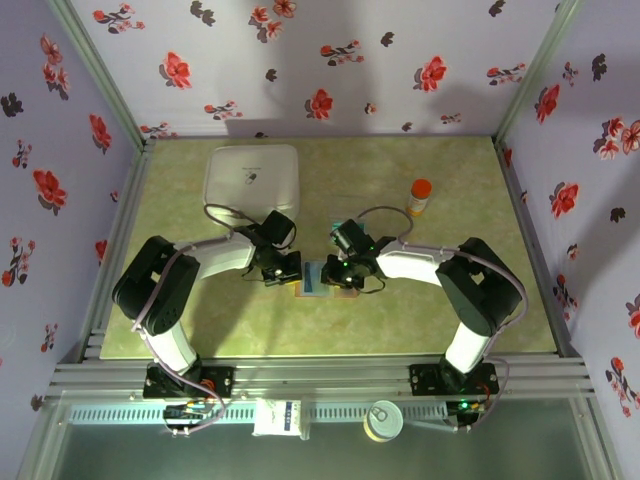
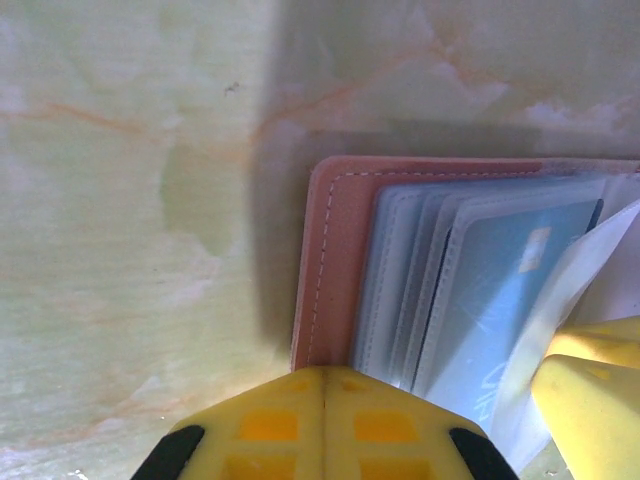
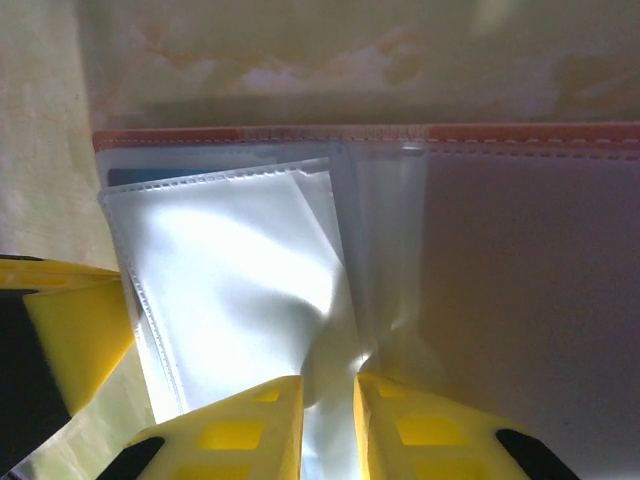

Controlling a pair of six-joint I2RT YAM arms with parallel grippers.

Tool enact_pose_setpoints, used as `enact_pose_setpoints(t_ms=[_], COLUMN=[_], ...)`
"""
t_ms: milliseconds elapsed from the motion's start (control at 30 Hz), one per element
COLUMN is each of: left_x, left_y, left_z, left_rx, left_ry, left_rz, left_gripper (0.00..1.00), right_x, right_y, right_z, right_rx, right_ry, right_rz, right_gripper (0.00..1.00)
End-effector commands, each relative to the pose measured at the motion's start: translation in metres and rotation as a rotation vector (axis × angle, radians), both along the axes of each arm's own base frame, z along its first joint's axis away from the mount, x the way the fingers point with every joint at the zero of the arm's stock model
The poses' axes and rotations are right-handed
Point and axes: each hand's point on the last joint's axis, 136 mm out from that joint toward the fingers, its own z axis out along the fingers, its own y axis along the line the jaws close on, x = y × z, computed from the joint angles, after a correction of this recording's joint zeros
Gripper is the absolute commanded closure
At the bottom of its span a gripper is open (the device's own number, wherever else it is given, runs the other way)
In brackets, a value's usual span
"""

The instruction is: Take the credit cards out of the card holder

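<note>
This looks like a robot test booth in a lab rather than a lived-in room. A left arm (image 1: 165, 290) and a right arm (image 1: 480, 290) are bolted to a metal rail (image 1: 320, 375) at the near edge of a green marbled table (image 1: 450, 330). Flat panels (image 1: 330, 60) papered with red flowers close off the left, right and far sides. Stray props sit far back: a white box (image 1: 252, 180) on the left and a small bottle (image 1: 420, 197) on the right.

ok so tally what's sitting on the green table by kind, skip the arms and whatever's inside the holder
white box: 1
orange-capped bottle: 1
card holder: 1
clear and teal item: 1
total: 4
</note>
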Motion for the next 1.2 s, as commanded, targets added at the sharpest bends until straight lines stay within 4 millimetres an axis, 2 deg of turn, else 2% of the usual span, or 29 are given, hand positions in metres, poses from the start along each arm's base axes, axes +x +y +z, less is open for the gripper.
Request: enact_pose_setpoints(t_ms=[0,267,367,467,533,667,867,1167], left_x=[0.001,0.010,0.012,0.013,0.014,0.012,0.007,0.005], left_y=[0.016,0.005,-0.004,-0.023,-0.029,-0.034,-0.033,-0.046], left_z=[0.002,0.032,0.044,0.057,0.060,0.054,0.036,0.025], left_rx=[0.067,0.002,-0.060,-0.167,-0.173,-0.166,-0.139,-0.185], left_ry=[-0.011,-0.071,-0.081,-0.083,-0.090,-0.076,-0.039,-0.002], left_rz=[0.009,0.023,0.029,0.027,0.019,0.008,0.001,0.010], left_gripper=[1.00,0.98,0.93,0.86,0.82,0.77,0.71,0.73], right_x=[-0.001,-0.001,-0.002,-0.001,-0.001,-0.001,-0.002,-0.003], right_y=[-0.009,-0.009,-0.010,-0.009,-0.007,-0.008,-0.007,-0.003], right_z=[-0.002,-0.005,-0.006,-0.007,-0.006,-0.007,-0.006,-0.005], right_rx=[-0.016,0.011,0.015,0.026,0.037,0.044,0.056,0.086], right_ry=[-0.005,0.004,0.006,0.008,0.008,0.014,0.018,0.026], right_rz=[-0.020,-0.033,-0.035,-0.037,-0.039,-0.045,-0.042,-0.043], right_gripper=[0.79,0.80,0.80,0.80,0.80,0.80,0.79,0.79])
